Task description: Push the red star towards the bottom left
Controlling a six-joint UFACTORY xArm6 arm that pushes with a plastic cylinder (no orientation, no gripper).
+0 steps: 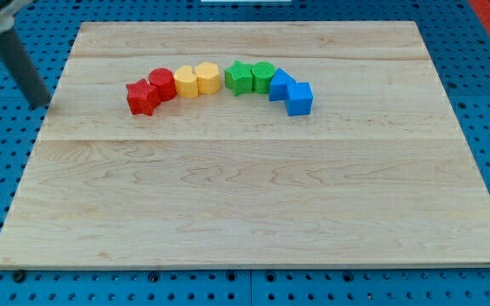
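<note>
Eight blocks form a shallow arch on the board (253, 212), in its upper half. From the view's left: red star (142, 98), red cylinder (162, 84) touching it, yellow block (185, 82), yellow hexagon (207, 77), a small gap, green star (239, 78), green block (263, 76), blue block (282, 85), blue cube (299, 99). My tip (39, 104) sits off the board's left edge, well apart from the red star.

Single view; high front angle, looking down at whole wooden board (253, 212); moderate distance.
</note>
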